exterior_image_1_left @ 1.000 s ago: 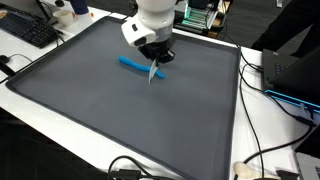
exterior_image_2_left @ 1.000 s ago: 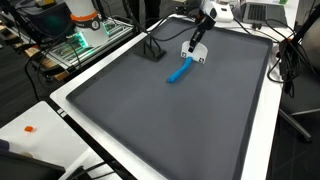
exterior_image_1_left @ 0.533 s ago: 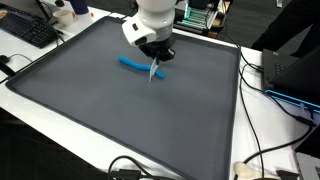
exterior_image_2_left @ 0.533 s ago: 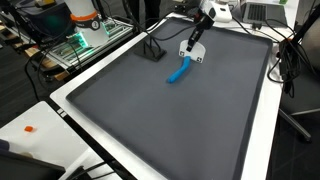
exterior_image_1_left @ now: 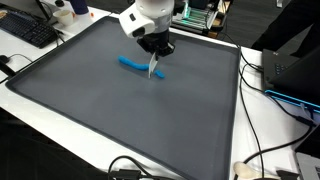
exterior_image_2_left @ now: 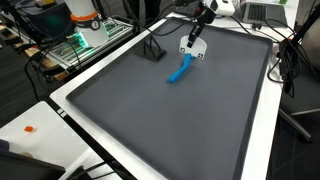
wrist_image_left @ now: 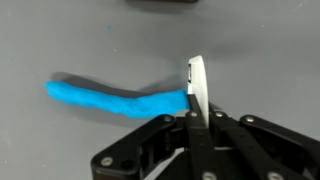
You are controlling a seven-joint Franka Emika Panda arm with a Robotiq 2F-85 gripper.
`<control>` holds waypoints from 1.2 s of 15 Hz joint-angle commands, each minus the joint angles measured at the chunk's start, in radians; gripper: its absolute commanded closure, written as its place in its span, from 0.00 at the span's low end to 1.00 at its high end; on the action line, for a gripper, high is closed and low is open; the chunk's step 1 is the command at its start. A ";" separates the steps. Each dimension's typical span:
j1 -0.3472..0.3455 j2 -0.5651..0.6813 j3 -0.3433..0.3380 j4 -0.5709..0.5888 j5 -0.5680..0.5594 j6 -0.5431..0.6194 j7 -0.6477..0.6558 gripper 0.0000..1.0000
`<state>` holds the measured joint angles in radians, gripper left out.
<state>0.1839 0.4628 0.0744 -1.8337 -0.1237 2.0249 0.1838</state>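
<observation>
Both jaws clamp tight on a thin white blade beside a blue strip.

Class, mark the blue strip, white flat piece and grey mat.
blue strip (wrist_image_left: 115, 100), wrist view, its middle.
white flat piece (wrist_image_left: 197, 82), wrist view, its upper half.
grey mat (exterior_image_1_left: 120, 125), in an exterior view, bare centre.

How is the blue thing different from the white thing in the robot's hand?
The blue strip is bright blue; the white piece is white. The blue strip lies flat on the grey mat; the white piece is pinched in the shut hand. The blue strip is long and slightly bent; the white piece looks shorter and straight. Both are slim, and they come close together at the blue strip's end.
</observation>
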 commanded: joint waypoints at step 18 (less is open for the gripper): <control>-0.053 -0.017 -0.012 -0.012 0.008 0.054 -0.066 0.99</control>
<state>0.1346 0.4314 0.0638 -1.8346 -0.1242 2.0499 0.1388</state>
